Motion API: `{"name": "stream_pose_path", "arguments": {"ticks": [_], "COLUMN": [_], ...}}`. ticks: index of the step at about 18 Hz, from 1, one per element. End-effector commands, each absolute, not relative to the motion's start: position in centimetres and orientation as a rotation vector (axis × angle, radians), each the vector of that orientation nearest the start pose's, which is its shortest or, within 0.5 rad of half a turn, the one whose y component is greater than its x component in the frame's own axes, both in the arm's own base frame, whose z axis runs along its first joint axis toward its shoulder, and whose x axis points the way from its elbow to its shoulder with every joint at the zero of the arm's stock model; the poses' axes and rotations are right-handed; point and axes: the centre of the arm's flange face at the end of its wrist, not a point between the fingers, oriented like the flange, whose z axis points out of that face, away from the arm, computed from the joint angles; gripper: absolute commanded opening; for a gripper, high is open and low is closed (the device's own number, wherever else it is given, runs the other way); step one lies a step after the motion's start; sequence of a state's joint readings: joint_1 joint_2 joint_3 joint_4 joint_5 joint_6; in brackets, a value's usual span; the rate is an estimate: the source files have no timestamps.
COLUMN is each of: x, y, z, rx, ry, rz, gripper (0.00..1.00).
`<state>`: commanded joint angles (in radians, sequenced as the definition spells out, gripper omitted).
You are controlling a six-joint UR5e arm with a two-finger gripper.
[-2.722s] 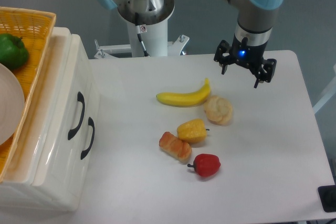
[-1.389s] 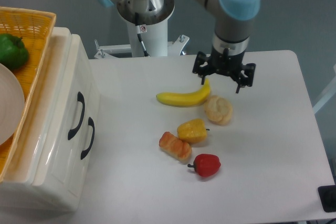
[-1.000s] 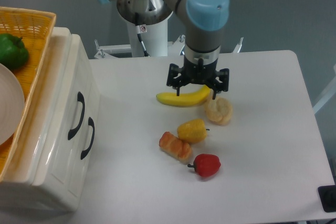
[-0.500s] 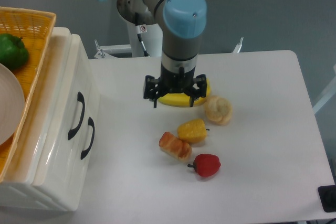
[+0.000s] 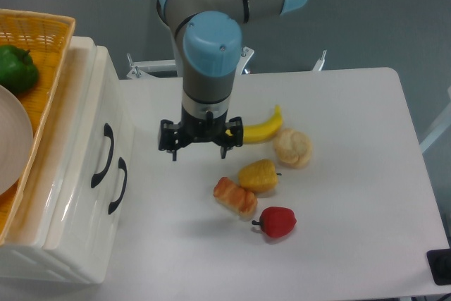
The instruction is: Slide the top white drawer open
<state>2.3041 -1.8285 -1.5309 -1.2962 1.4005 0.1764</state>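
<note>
Hovering with fingers spread — gripper (image 5: 199,147) right of the closed top white drawer (image 5: 77,139), apart.

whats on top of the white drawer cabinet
An orange woven basket sits on the cabinet. Inside it, a green pepper and part of a white plate show. The rest of the basket runs out of frame, and the cabinet top beneath it is covered.

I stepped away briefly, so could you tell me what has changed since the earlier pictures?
The gripper has swept leftward across the table from its far right side towards the top white drawer, open and holding nothing, now covering part of the banana. The drawer is shut as before; the food hasn't moved.
</note>
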Motion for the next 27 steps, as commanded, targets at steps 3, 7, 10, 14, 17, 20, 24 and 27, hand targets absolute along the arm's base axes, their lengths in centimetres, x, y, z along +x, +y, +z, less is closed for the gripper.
{"name": "stream_pose_path", "arguments": {"ticks": [3,7,10,14,17,20,24,27], "x": [-27.3,-25.8,-25.2,-25.0,-24.5,-24.3,-23.0,-22.5], "y": [55.2,56.6,57.1,57.2,57.3,57.4,57.9,58.2], "z": [39.7,39.6,39.9,40.3,40.5,40.5,39.9,39.6], "rx": [-2.912,-2.934,-2.928,-2.923,-2.906,-2.898,-2.908,-2.91], "ry": [-0.765,-0.66,-0.594,-0.49,-0.49,-0.508,-0.524,-0.532], "rz": [-0.195,-0.194,-0.22,-0.23,-0.265,-0.281,-0.302,-0.32], "gripper": [1.0,1.0,1.0,1.0,1.0,1.0,1.0,1.0]}}
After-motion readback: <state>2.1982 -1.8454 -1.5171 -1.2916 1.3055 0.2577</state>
